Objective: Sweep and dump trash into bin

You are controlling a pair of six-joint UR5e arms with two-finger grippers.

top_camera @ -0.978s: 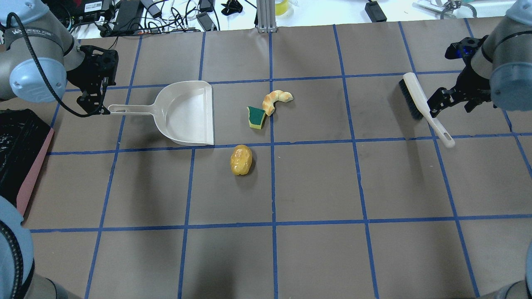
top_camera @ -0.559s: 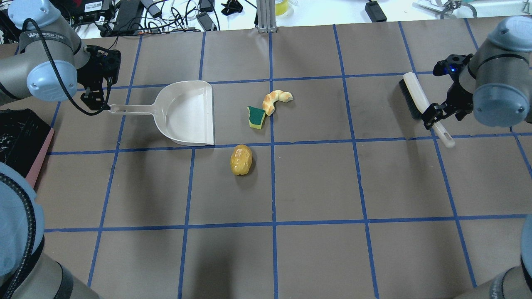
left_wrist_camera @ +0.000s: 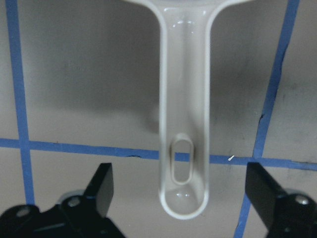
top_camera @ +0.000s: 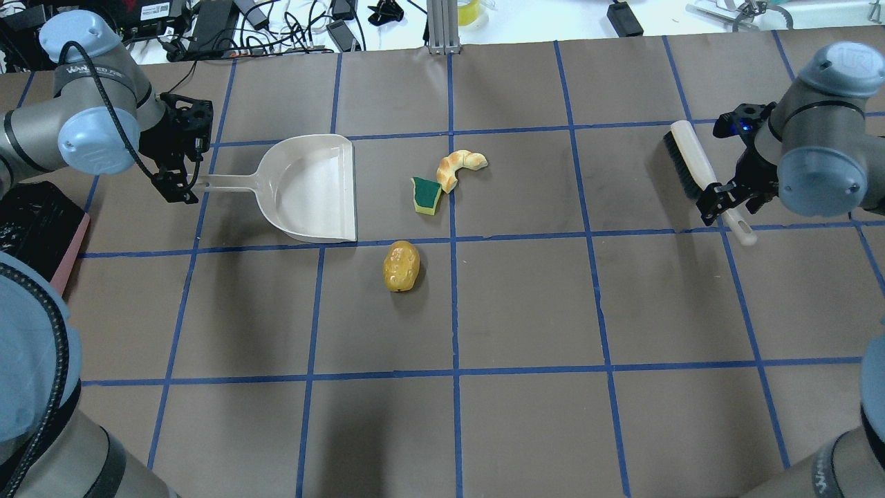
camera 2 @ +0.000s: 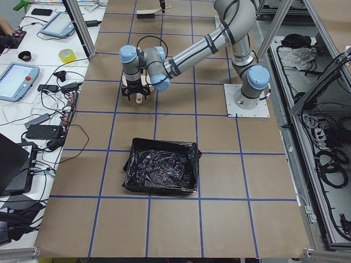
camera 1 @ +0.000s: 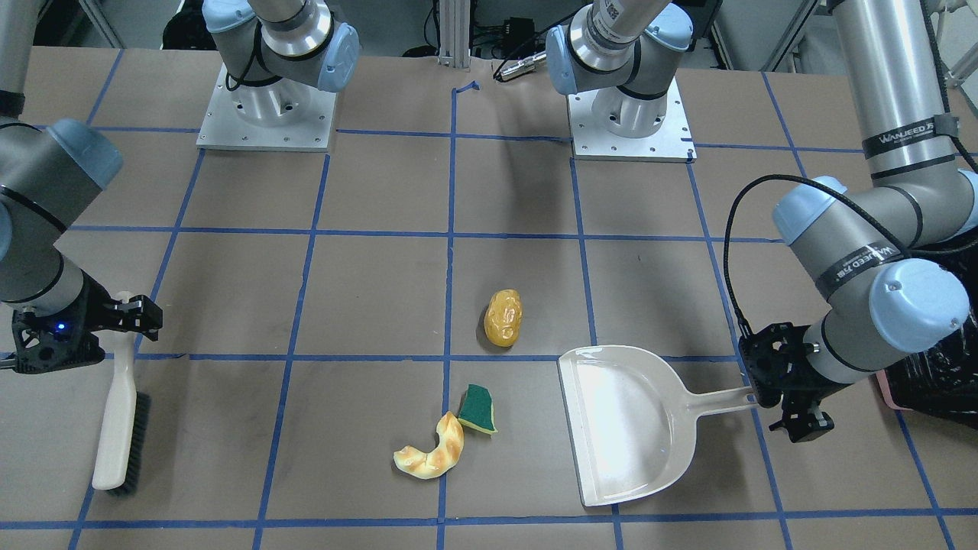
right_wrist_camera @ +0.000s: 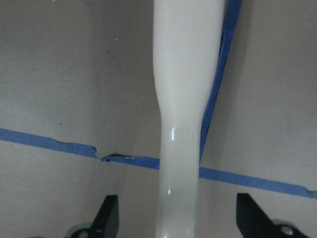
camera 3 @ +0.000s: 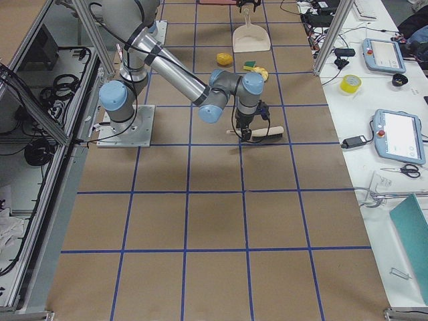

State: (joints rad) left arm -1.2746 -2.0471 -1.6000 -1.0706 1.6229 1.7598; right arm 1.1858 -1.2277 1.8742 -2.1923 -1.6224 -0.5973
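The trash lies mid-table: a yellow potato toy (top_camera: 401,266), a golden croissant toy (top_camera: 458,167) and a green-and-yellow sponge piece (top_camera: 426,196) touching the croissant. The beige dustpan (top_camera: 311,188) lies left of them, handle pointing left. My left gripper (top_camera: 183,183) is open, its fingers on either side of the handle end (left_wrist_camera: 184,139) without touching it. The beige brush (top_camera: 691,162) lies at the far right. My right gripper (top_camera: 722,200) is open, straddling the brush handle (right_wrist_camera: 185,99). The bin (top_camera: 34,228), pink-sided with a black bag, sits at the left edge.
Brown paper with blue tape grid lines covers the table (top_camera: 525,311). Cables and devices lie beyond the far edge (top_camera: 276,24). The bin also shows in the exterior left view (camera 2: 162,172), near the left arm's base side.
My left gripper has moved down, in around the dustpan handle's end. My right gripper has moved down over the brush handle. The trash, dustpan and brush have not moved.
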